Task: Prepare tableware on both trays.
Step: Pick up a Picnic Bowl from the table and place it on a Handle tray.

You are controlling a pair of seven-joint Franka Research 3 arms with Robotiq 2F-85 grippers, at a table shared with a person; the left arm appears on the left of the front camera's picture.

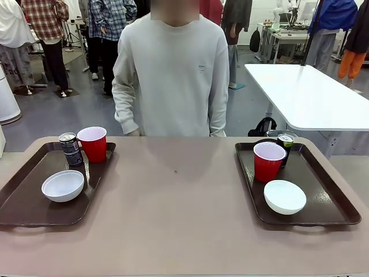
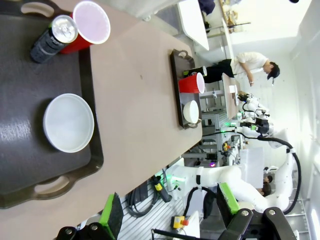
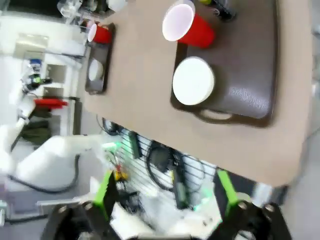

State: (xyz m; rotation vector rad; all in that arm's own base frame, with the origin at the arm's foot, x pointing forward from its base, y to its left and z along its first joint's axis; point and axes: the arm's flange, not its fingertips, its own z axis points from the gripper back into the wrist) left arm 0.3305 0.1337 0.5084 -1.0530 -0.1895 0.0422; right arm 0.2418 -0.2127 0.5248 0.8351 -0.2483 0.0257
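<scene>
Nearest us in the front view is bare tabletop [image 1: 179, 231], and just beyond it the two trays. The left tray [image 1: 23, 202], at the lower left of the frame, carries a white bowl [image 1: 63, 185], a red cup [image 1: 93, 143] and a black can [image 1: 70, 148]; the right tray [image 1: 334, 199], at the lower right, carries a white bowl [image 1: 284, 196], a red cup [image 1: 268, 160] and a can [image 1: 285, 143] partly hidden behind that cup. A person [image 1: 173, 75] stands at the far edge, upper middle.

Both sets look complete, so we judge the task all but done. If anything remains, we would tidy spacing: approach from above and keep clear of the cups, which look light and easy to tip.

In the left wrist view, the left end effector [image 2: 167, 215] sits along the bottom edge, released, fingers wide apart and holding nothing. In the right wrist view, the right end effector [image 3: 167, 192] is likewise spread and empty, though that frame is blurred.

We can read no lettering: the cans' print is too small to make out.
</scene>
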